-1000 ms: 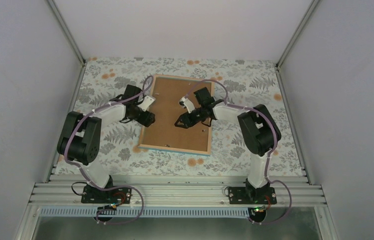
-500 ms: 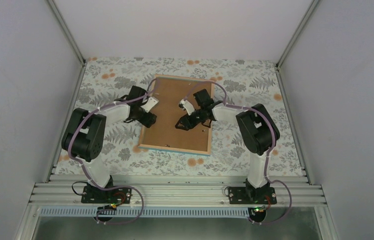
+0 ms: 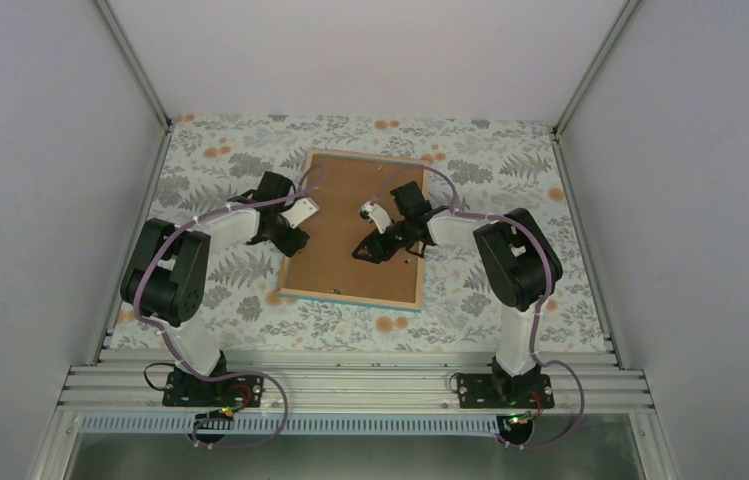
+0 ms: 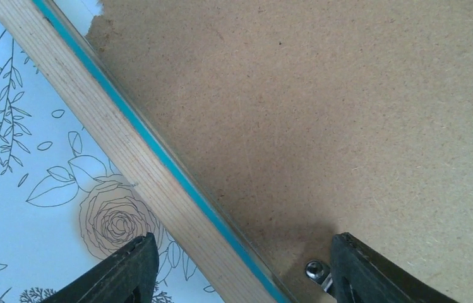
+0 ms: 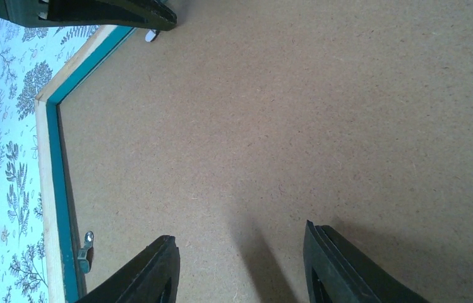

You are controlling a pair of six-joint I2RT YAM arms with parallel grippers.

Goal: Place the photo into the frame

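Note:
The frame (image 3: 350, 297) lies face down mid-table, its light wood rim (image 4: 113, 139) and teal inner edge showing. A brown backing board (image 3: 345, 260) fills it. The photo is hidden. My left gripper (image 3: 292, 238) is open and straddles the frame's left rim (image 4: 243, 238): one finger is over the tablecloth, the other over the board beside a small metal clip (image 4: 314, 270). My right gripper (image 3: 365, 248) is open low over the bare board (image 5: 240, 231), with nothing between its fingers (image 5: 151, 271). Seen from the right wrist, the frame's rim (image 5: 44, 158) runs down the left.
The floral tablecloth (image 3: 510, 180) surrounds the frame. Another metal clip (image 5: 86, 243) sits on the frame's inner edge. White walls close in the left, right and back. The aluminium rail (image 3: 350, 385) carrying both arm bases runs along the near edge.
My left arm has shifted slightly along the frame's left rim and its jaws have narrowed a little. The right gripper has barely moved.

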